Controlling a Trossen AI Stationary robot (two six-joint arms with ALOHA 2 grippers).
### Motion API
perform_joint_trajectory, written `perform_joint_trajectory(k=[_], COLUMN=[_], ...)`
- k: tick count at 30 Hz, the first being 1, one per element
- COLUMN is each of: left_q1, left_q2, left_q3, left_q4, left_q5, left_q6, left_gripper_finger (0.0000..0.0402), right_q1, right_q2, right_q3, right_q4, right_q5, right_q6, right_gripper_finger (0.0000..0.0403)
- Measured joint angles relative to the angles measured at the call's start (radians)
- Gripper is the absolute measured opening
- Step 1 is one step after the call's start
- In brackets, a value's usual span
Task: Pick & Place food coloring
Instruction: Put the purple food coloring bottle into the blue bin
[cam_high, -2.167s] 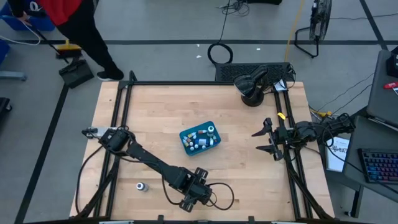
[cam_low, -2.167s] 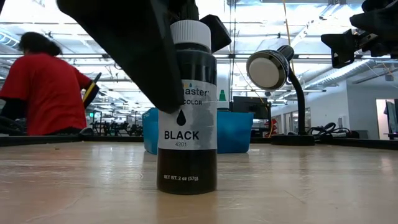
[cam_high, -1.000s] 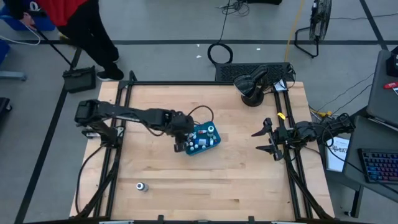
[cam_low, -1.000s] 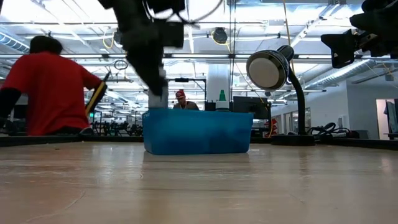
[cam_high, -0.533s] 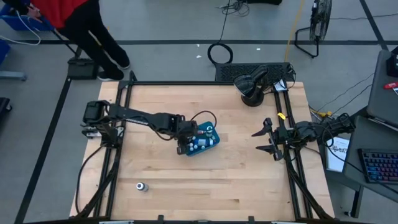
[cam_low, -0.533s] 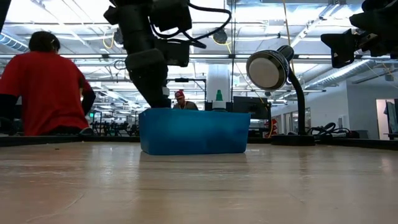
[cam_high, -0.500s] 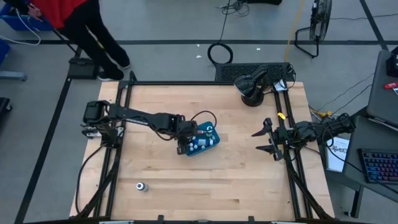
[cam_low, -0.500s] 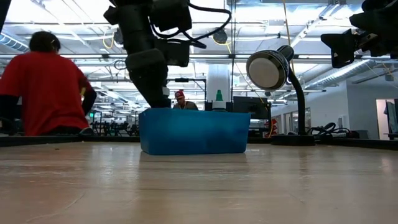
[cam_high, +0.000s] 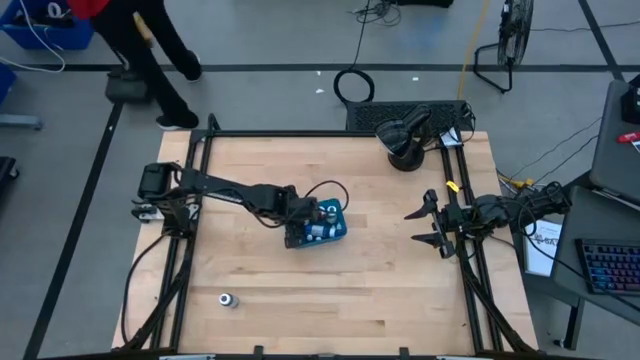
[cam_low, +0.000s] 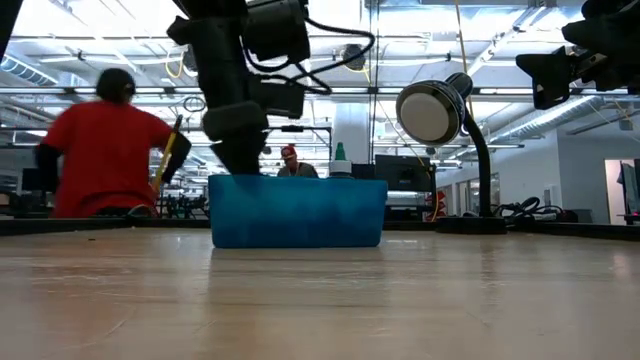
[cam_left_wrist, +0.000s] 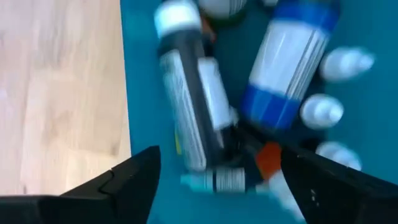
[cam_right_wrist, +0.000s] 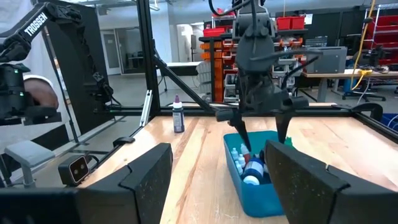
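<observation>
The teal tray (cam_high: 333, 232) sits mid-table and holds several food coloring bottles. In the left wrist view a dark bottle with a white cap (cam_left_wrist: 186, 93) lies on its side next to a blue-and-white bottle (cam_left_wrist: 289, 62) and small white-capped ones (cam_left_wrist: 323, 111). A green-topped bottle (cam_low: 340, 155) rises above the tray's rim. My left gripper (cam_high: 300, 218) is open, its fingers pointing down into the tray's left end (cam_left_wrist: 214, 186). One more bottle (cam_high: 228, 299) stands alone near the table's front left. My right gripper (cam_high: 438, 226) is open and empty at the right edge. My left gripper reaches into the tray from above with its fingers spread. One finger (cam_left_wrist: 134, 177) stands at the tray's side wall (cam_left_wrist: 126, 93). The other finger (cam_left_wrist: 323, 180) is over the bottles. I cannot tell whether either finger touches the wall or a bottle.
A black desk lamp (cam_high: 405, 140) stands at the far right of the table. Black frame rails (cam_high: 190, 200) run along the left and right sides. Bare wood lies in front of the tray. A person in red (cam_low: 110, 150) moves beyond the far left corner.
My left gripper has moved across to the tray's left end. The tray has slid a little toward the table's left edge, together with the gripper. The person beyond the table has walked along.
</observation>
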Motion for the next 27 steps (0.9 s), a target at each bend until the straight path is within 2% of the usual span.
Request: perform_joint_trajectory(k=[5,9,13,15,19,27], left_q1=[0.001,-0.006,-0.050,-0.097,-0.242,-0.535], left_q2=[-0.041,-0.110,-0.183,-0.217,-0.262,-0.280], left_q3=[0.043,0.129,0.212,0.215,0.186,0.070], left_q4=[-0.038,-0.193,-0.411,-0.489,-0.625,-0.574], left_q5=[-0.004,0.002,0.136,0.180,0.159,0.153], left_q6=[-0.016,-0.063,-0.219,-0.316,-0.516,-0.946], left_gripper_finger=[0.0340,0.0338,0.0336,0.0339,0.0341,0.0329], right_q1=[0.000,0.000,0.000,0.000,0.000,0.000], right_q2=[0.000,0.000,0.000,0.000,0.000,0.000], right_q3=[0.000,0.000,0.000,0.000,0.000,0.000], right_q4=[0.000,0.001,0.000,0.000,0.000,0.000], right_q5=[0.000,0.000,0.000,0.000,0.000,0.000], right_q6=[0.000,0.000,0.000,0.000,0.000,0.000], right_gripper_finger=[0.0245,0.0246,0.0243,0.0243,0.0245,0.0243])
